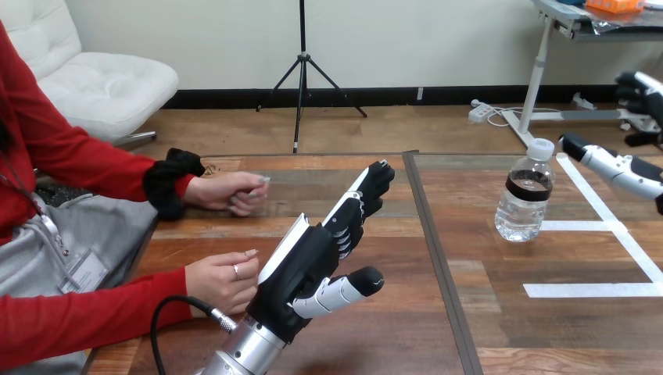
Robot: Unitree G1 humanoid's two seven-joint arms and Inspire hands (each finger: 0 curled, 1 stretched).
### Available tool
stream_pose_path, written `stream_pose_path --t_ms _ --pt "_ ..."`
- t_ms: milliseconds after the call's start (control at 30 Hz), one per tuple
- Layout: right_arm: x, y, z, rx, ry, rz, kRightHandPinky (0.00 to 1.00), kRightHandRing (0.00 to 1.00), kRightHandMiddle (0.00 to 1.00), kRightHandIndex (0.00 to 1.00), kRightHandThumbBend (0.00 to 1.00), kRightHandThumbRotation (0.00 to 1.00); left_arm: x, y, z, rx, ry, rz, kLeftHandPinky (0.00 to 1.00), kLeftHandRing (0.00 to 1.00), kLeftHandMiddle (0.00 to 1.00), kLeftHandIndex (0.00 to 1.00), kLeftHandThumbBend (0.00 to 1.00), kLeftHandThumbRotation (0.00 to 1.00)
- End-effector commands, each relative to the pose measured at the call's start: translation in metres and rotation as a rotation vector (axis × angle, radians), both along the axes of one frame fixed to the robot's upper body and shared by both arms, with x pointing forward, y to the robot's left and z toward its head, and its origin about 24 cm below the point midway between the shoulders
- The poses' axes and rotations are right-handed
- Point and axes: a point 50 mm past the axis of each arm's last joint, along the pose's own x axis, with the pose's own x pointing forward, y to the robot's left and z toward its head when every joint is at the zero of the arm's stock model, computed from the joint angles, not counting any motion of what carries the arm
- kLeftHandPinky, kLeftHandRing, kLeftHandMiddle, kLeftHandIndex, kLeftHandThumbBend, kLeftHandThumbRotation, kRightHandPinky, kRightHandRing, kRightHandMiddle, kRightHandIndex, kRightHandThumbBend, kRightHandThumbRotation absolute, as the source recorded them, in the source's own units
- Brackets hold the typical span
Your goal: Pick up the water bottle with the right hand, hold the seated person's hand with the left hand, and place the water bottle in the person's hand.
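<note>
A clear water bottle (pixel 526 193) with a white cap and a dark label band stands upright on the table's right half. My right hand (pixel 625 168) is at the right edge, open, its thumb reaching toward the bottle's cap with a small gap between them. My left hand (pixel 324 250) is raised over the table's middle, open, fingers straight and pointing away, thumb sticking out to the right. The person's near hand (pixel 223 280) rests loosely curled on the table just left of my left hand; whether they touch I cannot tell. The person's far hand (pixel 231 191) lies closed farther back.
The wooden table (pixel 391 328) has a dark seam running down its middle and white tape lines (pixel 602 289) on its right side, near the bottle. The person sits at the table's left side with both red sleeves over that edge.
</note>
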Motion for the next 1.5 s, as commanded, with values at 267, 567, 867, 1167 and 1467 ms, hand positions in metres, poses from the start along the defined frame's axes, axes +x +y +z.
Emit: stream_pose_path --t_ms 267,567,867,1167,1467 --pt "0.028 -0.004 0.024 -0.095 0.023 0.014 0.79 0.86 0.85 0.88 1.00 0.63 0.005 -0.002 0.011 -0.030 -0.055 0.007 1.00 1.00 1.00 1.00 1.00 0.77" --pt "0.037 -0.002 0.024 -0.139 0.074 0.015 0.74 0.83 0.83 0.86 1.00 0.60 0.004 -0.002 0.010 -0.031 -0.051 0.005 1.00 1.00 1.00 1.00 1.00 0.77" --pt "0.046 -0.002 0.023 -0.173 0.154 -0.004 0.72 0.83 0.84 0.87 1.00 0.61 0.002 -0.002 0.009 -0.030 -0.053 0.005 1.00 1.00 1.00 1.00 1.00 0.76" --pt "0.054 0.000 0.025 -0.208 0.225 -0.004 0.71 0.84 0.86 0.89 1.00 0.62 -0.001 -0.002 0.008 -0.037 -0.050 0.002 1.00 1.00 1.00 1.00 1.00 0.76" --pt "0.061 0.001 0.030 -0.246 0.275 -0.003 0.70 0.85 0.87 0.90 1.00 0.65 -0.004 -0.003 0.007 -0.049 -0.045 0.001 1.00 1.00 1.00 1.00 1.00 0.76"
